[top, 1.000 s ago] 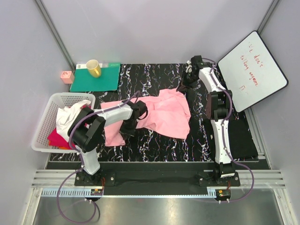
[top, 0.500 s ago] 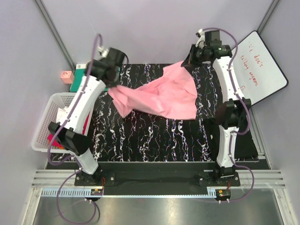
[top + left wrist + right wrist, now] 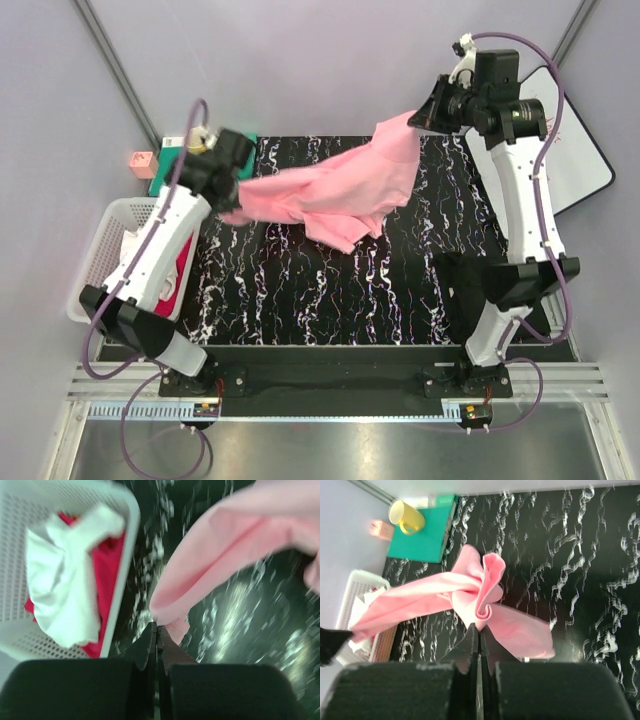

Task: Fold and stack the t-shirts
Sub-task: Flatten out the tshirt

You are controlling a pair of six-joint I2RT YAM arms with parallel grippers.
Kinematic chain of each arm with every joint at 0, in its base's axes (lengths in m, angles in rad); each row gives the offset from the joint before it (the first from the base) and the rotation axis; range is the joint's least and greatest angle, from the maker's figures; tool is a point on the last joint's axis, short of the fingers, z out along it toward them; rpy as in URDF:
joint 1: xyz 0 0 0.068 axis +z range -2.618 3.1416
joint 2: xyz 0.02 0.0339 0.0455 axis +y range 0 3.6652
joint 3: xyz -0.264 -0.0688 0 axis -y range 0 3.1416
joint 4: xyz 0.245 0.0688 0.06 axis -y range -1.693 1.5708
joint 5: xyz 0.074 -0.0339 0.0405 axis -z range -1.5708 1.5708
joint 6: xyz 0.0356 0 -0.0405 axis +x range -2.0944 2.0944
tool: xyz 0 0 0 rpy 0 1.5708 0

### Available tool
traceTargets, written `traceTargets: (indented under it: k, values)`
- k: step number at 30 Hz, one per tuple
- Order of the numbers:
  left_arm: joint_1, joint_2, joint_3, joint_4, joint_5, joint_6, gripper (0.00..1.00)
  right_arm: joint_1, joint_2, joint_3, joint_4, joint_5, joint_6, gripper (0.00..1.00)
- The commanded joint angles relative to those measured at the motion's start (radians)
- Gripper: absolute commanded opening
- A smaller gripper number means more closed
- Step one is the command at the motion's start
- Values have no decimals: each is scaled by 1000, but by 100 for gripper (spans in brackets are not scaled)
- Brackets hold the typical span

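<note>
Spanning the air above the desk, the light pink t-shirt hangs as a sagging, twisted band between the left arm and the right arm. The left jaws are pressed fully together on a thin fold at the shirt's left end, as the left wrist view shows. The right jaws are likewise closed on a bunched edge at the far right, held higher. A loose flap droops at mid-span; whether it touches the desk cannot be told. The white t-shirt and the magenta-red t-shirt lie heaped in the basket at the left edge, not yet folded.

Likely step: spreading the shirt flat before the first fold.

Risks:
- Each grip holds only a narrow pinch of cloth, so a quick pull apart could slip one corner free.
- The cloth is gathered and twisted, and lowering it as it hangs would probably set creases or a doubled layer.
- The left end is near the yellow cup on the green mat, which a wide swing might knock.
</note>
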Motion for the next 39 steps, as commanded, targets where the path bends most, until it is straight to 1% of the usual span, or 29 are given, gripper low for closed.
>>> traceTargets:
  k: [1,3,4,5,6,7,9,11,12,13,15,16,17,18,19,20,21,22,23,24,27,28,32,35,37,39]
  values:
    - [-112,-111,-348,-6,98,-51,0,-4,-95,-169,-4,33,-32,0]
    - [-152,-148,-467,14,129,-88,1,-4,-132,-247,-7,28,-29,0]
    - [-179,-155,-563,16,140,-125,5,-4,-143,-266,-10,23,-27,0]
    - [-189,-168,-603,17,147,-142,14,-4,-149,-301,-17,23,-24,0]
    - [-196,-172,-663,19,162,-158,45,-4,-154,-315,-33,23,-24,0]
    - [-199,-175,-679,13,161,-168,65,-4,-161,-329,-40,22,-21,0]
    - [-202,-195,-667,9,129,-177,99,-4,-169,-372,-63,17,-13,0]
    - [-201,-211,-615,14,95,-177,99,-3,-186,-419,-75,16,-9,0]
    - [-199,-208,-549,26,71,-159,99,-4,-194,-434,-76,11,-9,0]
    - [-198,-198,-515,66,65,-148,99,-4,-207,-453,-78,11,-7,0]
    - [-193,-130,-425,121,81,-93,99,-4,-218,-502,-78,8,-10,0]
    - [-190,-91,-396,179,89,-70,99,-4,-224,-516,-76,5,-12,0]
    - [-187,5,-365,207,104,-41,98,-4,-223,-540,-73,4,-15,0]
    - [-187,62,-290,227,132,10,98,-4,-224,-550,-75,3,-18,0]
    - [-183,125,-238,235,140,25,96,-6,-220,-556,-75,2,-19,0]
    - [-179,247,-187,238,147,39,96,-4,-217,-566,-72,0,-24,0]
    - [-175,307,-79,238,176,71,95,-4,-215,-573,-69,3,-27,0]
    - [-164,359,-28,241,192,81,95,-4,-209,-577,-64,7,-32,0]
    - [-155,444,20,247,216,90,96,-4,-209,-586,-57,11,-35,0]
    - [-141,478,106,250,274,91,96,-4,-204,-586,-55,17,-38,0]
    - [-66,556,212,282,407,73,97,-4,-198,-591,-41,22,-39,0]
    - [-29,565,227,304,437,73,97,-4,-194,-591,-41,23,-39,0]
    - [38,610,290,341,497,79,99,-4,-189,-611,-29,16,-24,0]
    - [87,666,339,384,589,76,99,-6,-189,-649,-12,11,-21,0]
    - [118,710,373,410,690,56,99,-4,-189,-674,-9,5,-21,0]
    - [135,791,456,411,779,32,99,-4,-191,-689,-1,5,-22,0]
